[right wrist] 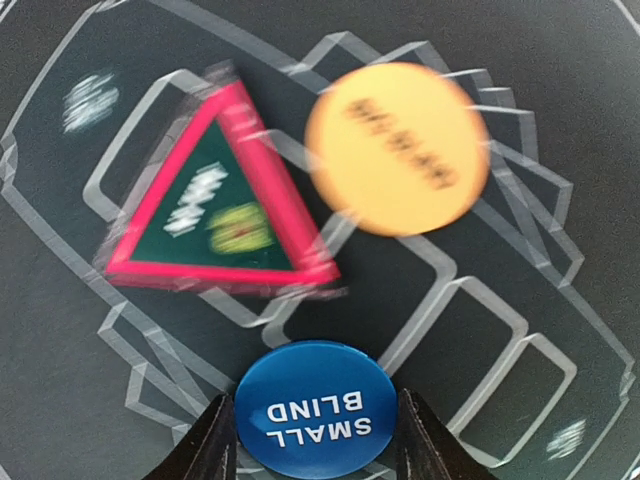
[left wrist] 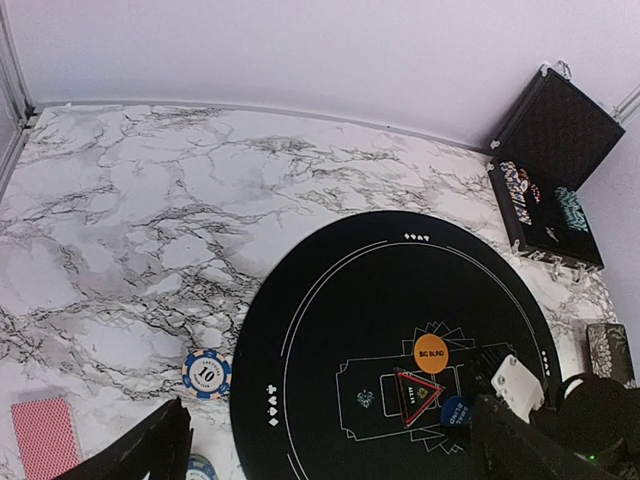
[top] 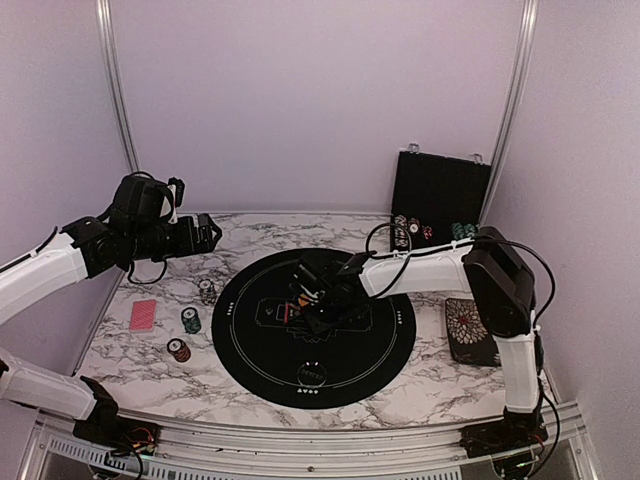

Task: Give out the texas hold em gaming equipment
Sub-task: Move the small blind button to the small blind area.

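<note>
while the right gripper (right wrist: 314, 430) is held low over the round black mat (top: 240, 340), the blue button (right wrist: 317, 405) marked small blind is seen lying flat between its fingers (right wrist: 212, 445). one finger is set against the button's 9 o'clock edge and the other against its 3 o'clock edge, so the jaws stand about half-wide, closed on its rim. from the blue button, the orange button (right wrist: 397, 148) is found at 1 o'clock and the red-edged triangular marker (right wrist: 222, 205) at 11 o'clock, both apart from it and both on the mat. the left gripper (top: 205, 233) is raised over the 10 o'clock part of the marble table (top: 420, 385), well apart from the mat, with its jaws spread wide. at the mat's 9 o'clock side three small chip stacks (top: 190, 320) and a red-backed card (top: 143, 315) are laid on the table.

the lower parts of the fingers are cut off by the bottom edge of the right wrist view. the lettering on the orange button and on the marker is blurred and cannot be read. from above, the buttons are mostly covered by the right gripper. in the left wrist view the card is clipped by the 7 o'clock corner.
</note>
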Tool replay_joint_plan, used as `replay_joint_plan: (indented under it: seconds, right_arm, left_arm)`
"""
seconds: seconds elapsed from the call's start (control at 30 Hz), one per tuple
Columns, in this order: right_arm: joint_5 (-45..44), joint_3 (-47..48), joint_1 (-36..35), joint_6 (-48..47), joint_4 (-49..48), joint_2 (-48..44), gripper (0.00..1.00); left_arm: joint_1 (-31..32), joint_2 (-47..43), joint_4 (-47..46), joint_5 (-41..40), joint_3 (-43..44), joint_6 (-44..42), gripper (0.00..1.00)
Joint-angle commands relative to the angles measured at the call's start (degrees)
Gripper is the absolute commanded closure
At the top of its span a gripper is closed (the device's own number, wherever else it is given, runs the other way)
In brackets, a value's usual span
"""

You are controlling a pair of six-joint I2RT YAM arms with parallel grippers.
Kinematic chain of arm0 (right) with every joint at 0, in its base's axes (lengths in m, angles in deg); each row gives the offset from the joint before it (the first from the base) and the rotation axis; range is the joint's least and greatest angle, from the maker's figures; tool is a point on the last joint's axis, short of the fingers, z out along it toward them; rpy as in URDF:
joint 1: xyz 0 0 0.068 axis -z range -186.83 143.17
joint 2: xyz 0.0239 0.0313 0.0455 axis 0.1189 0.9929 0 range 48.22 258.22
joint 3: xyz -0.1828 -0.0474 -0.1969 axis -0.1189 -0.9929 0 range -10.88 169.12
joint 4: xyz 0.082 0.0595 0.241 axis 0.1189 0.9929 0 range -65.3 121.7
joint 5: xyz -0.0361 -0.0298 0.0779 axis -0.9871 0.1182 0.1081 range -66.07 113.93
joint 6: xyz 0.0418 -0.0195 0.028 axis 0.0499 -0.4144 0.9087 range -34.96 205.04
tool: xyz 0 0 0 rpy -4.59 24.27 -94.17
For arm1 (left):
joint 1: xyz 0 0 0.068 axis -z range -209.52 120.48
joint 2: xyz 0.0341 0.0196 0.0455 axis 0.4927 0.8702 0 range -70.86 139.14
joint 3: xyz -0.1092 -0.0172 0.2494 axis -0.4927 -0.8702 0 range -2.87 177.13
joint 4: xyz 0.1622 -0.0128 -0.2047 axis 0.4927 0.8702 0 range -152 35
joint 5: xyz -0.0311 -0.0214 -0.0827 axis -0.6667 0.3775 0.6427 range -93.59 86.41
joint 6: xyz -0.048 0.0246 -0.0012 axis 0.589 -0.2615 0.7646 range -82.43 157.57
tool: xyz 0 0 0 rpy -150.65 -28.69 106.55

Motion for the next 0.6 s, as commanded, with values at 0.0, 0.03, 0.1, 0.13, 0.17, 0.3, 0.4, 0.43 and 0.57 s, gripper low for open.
replay_joint_plan:
  seconds: [0.0, 0.03, 0.1, 0.13, 0.17, 0.3, 0.4, 0.43, 0.57]
  right_arm:
    - [3.4, 0.9, -3.9, 1.5, 1.6, 1.6, 0.54]
    - [3.6, 1.5, -4.5, 1.6, 2.0, 1.9, 0.54]
    - [4.0, 3.1, -5.7, 1.3, 2.4, 2.7, 0.54]
    - [4.2, 4.2, -6.2, 1.1, 2.5, 3.3, 0.54]
    - [4.4, 5.5, -6.7, 0.9, 2.9, 4.4, 0.54]
    - [5.0, 11.6, -8.1, -0.2, 4.8, 8.7, 0.54]
    - [5.4, 16.6, -8.4, -1.4, 5.3, 12.0, 0.54]
    - [5.4, 18.5, -8.4, -1.8, 5.8, 13.2, 0.54]
    - [4.0, 28.7, -8.5, -3.6, 8.9, 19.4, 0.54]
  left_arm:
    - [-0.4, -1.8, 1.5, 0.2, -0.2, 0.4, 0.01]
    - [-0.4, -1.9, 1.4, 0.2, -0.3, 0.4, 0.01]
    - [-0.4, -2.1, 1.4, 0.2, -0.5, 0.5, 0.01]
    - [-0.4, -2.2, 1.4, 0.2, -0.6, 0.4, 0.01]
    - [-0.4, -2.3, 1.4, 0.2, -0.6, 0.4, 0.01]
    - [-0.5, -2.9, 1.5, 0.1, -0.8, 0.2, 0.01]
    - [-0.7, -3.3, 1.9, 0.1, -1.0, -0.1, 0.01]
    - [-0.8, -3.4, 2.0, 0.0, -1.0, -0.2, 0.01]
    - [-1.1, -4.0, 2.6, -0.1, -1.0, -0.6, 0.01]
